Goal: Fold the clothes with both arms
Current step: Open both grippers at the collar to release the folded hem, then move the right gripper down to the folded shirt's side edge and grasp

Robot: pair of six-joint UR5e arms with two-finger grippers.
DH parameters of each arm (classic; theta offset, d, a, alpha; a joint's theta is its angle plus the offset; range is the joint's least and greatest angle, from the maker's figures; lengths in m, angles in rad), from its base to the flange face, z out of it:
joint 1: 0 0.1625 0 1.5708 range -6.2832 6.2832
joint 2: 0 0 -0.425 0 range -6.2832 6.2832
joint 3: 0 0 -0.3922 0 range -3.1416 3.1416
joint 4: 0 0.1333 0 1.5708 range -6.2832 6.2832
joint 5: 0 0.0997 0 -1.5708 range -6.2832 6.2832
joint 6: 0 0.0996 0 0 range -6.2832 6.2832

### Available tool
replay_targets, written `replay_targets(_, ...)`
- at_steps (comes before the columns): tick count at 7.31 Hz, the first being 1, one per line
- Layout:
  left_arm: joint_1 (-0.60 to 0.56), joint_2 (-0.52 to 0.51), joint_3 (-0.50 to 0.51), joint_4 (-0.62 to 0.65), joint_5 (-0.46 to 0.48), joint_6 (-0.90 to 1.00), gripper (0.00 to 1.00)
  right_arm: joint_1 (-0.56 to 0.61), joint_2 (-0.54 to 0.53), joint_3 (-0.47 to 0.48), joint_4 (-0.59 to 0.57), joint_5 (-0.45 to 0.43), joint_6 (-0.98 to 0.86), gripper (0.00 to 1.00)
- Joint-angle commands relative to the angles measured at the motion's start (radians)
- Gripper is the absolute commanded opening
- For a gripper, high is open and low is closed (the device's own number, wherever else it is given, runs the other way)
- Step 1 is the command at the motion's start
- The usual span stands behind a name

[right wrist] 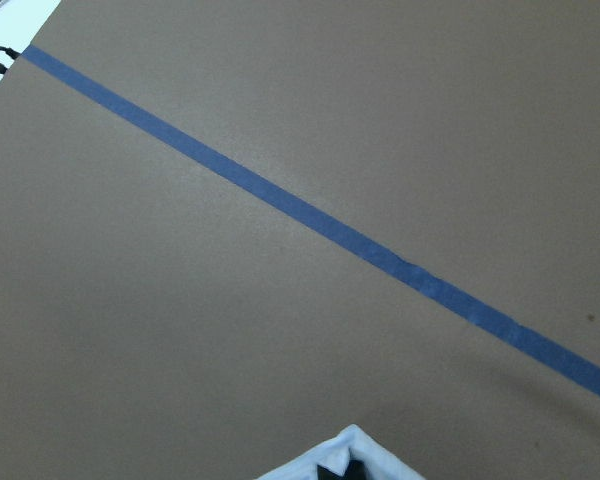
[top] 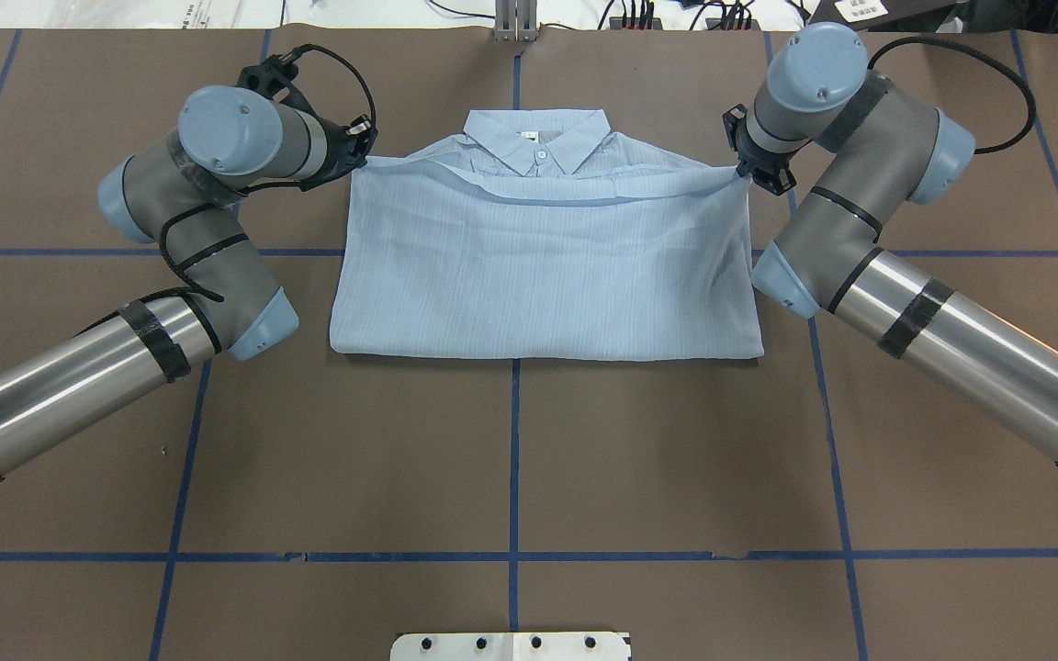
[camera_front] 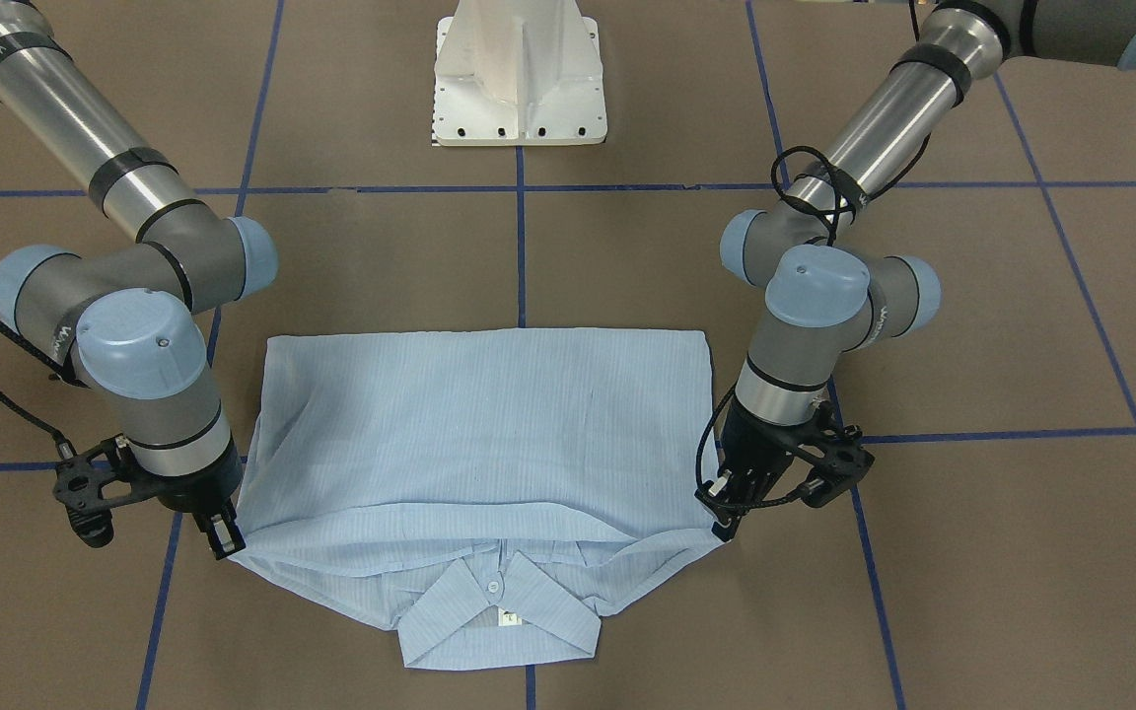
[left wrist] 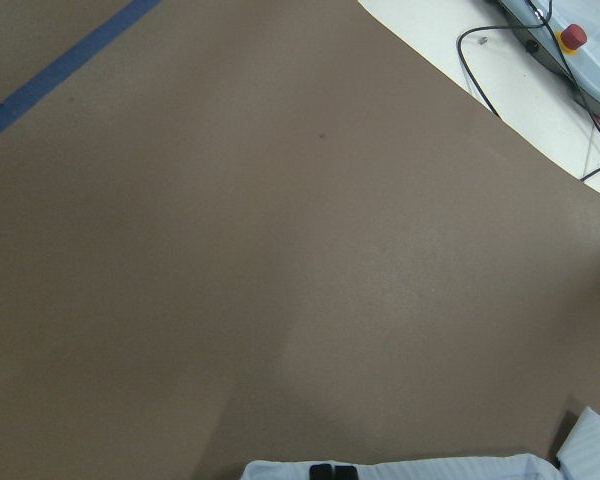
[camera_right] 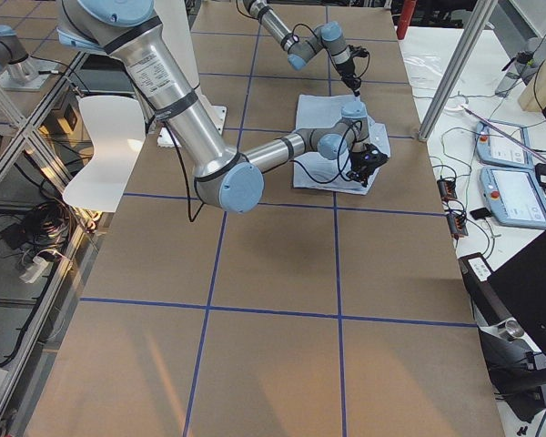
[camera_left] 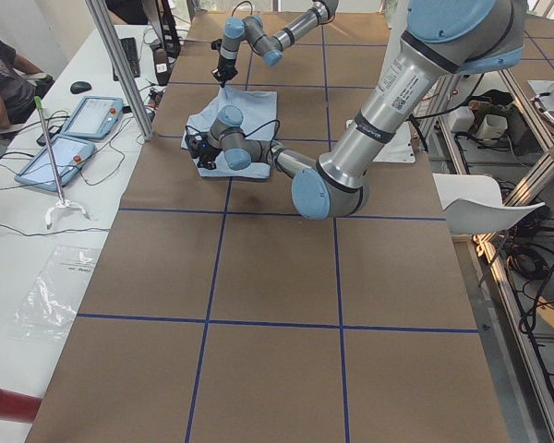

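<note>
The light-blue pinstriped shirt (top: 543,266) lies folded into a rectangle on the brown table, collar (top: 538,147) and neck tag at the far edge. Its hem layer is drawn up over the body to just below the collar. My left gripper (top: 362,154) is shut on the upper layer's left corner, my right gripper (top: 749,174) on its right corner. In the front-facing view the left gripper (camera_front: 726,521) is at the right and the right gripper (camera_front: 229,537) at the left of the shirt (camera_front: 479,414). The left wrist view shows shut fingertips (left wrist: 330,470) pinching cloth, and so does the right wrist view (right wrist: 338,466).
The white pedestal base (camera_front: 519,84) stands at the robot's side of the table. Blue tape lines (top: 515,551) cross the brown surface. Control pendants (camera_left: 88,115) and cables lie on a white side table beyond the collar edge.
</note>
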Motion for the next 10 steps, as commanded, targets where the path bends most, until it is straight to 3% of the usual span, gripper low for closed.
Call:
replay_targets(1, -0.002, 0.003, 0.000, -0.002, -0.001, 0.036, 0.34, -0.003, 0.002, -0.001, 0.000, 0.002, -0.006, 0.99)
replay_targets(3, -0.008, 0.013, -0.008, -0.011, -0.004, 0.040, 0.36, 0.002, -0.013, 0.030, 0.005, 0.011, -0.032, 1.00)
replay_targets(4, -0.010, 0.019, -0.025, -0.009, -0.010, 0.041, 0.36, 0.003, -0.063, 0.095, 0.005, 0.015, -0.032, 1.00)
replay_targets(6, -0.011, 0.078, -0.102, -0.005, -0.011, 0.040, 0.36, -0.006, -0.209, 0.300, 0.003, 0.073, -0.023, 1.00)
replay_targets(8, -0.011, 0.085, -0.109, 0.000, -0.011, 0.040, 0.36, -0.069, -0.350, 0.474, 0.005, 0.080, 0.056, 1.00)
replay_targets(10, -0.011, 0.086, -0.112, 0.003, -0.011, 0.038, 0.37, -0.156, -0.363, 0.484, 0.006, 0.066, 0.167, 1.00)
